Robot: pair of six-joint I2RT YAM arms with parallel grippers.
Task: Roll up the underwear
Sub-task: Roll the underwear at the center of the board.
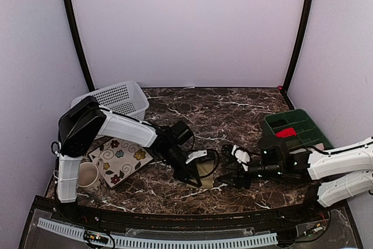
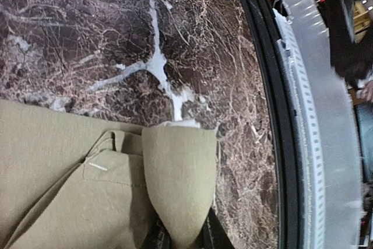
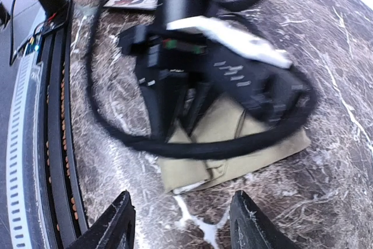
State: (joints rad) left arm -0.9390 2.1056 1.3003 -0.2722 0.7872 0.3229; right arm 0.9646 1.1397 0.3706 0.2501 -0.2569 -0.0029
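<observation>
The olive-khaki underwear (image 1: 206,171) lies folded on the marble table near the front middle. In the left wrist view a raised fold of the underwear (image 2: 175,173) runs down into the narrow gap of my left gripper (image 2: 182,238), which is shut on it. From above, the left gripper (image 1: 193,176) sits on the cloth's left side. My right gripper (image 1: 226,180) is just right of the cloth. In its wrist view the right gripper (image 3: 183,228) stands open, its fingertips (image 3: 119,223) over bare marble, short of the near edge of the underwear (image 3: 233,144).
A white basket (image 1: 119,98) stands at the back left. A flowered plate (image 1: 119,158) and a cup (image 1: 87,174) lie at the left. A green bin (image 1: 300,122) holding a red roll (image 1: 285,133) is at the right. The table's black front rail (image 2: 280,115) runs close by.
</observation>
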